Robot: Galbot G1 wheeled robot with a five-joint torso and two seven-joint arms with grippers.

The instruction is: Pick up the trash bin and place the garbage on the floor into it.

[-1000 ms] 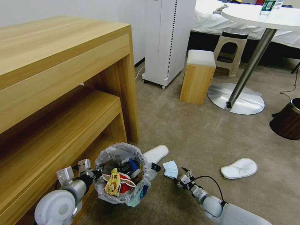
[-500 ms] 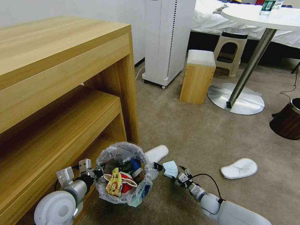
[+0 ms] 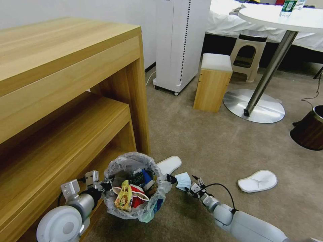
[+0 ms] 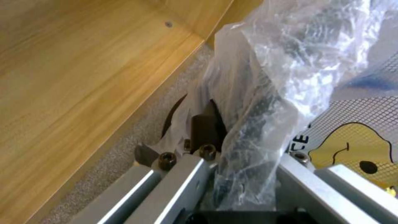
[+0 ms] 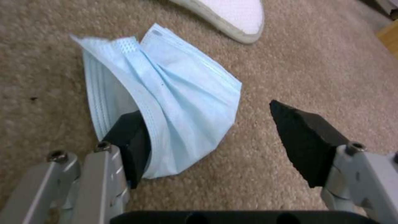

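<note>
Left gripper [image 3: 101, 187] clamped on trash bin [image 3: 134, 185] rim beside wooden shelf [image 3: 67, 134]. Right gripper [image 5: 215, 137] wide open around face mask [image 5: 166, 99] on floor [image 3: 218, 144]. Could snag carpet or pinch only one fold. Slipper [image 3: 257, 180] beyond.

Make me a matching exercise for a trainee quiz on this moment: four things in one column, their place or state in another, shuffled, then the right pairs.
Things:
1. left claw
2. right claw
3. face mask
4. trash bin

Place or state:
A. lying crumpled on the carpet, partly between two open pads
B. holding a red-white bowl and snack wrappers inside its clear liner
C. clamped on a rim wrapped in plastic
D. open, low over the carpet

Pairs: 1-C, 2-D, 3-A, 4-B
</note>
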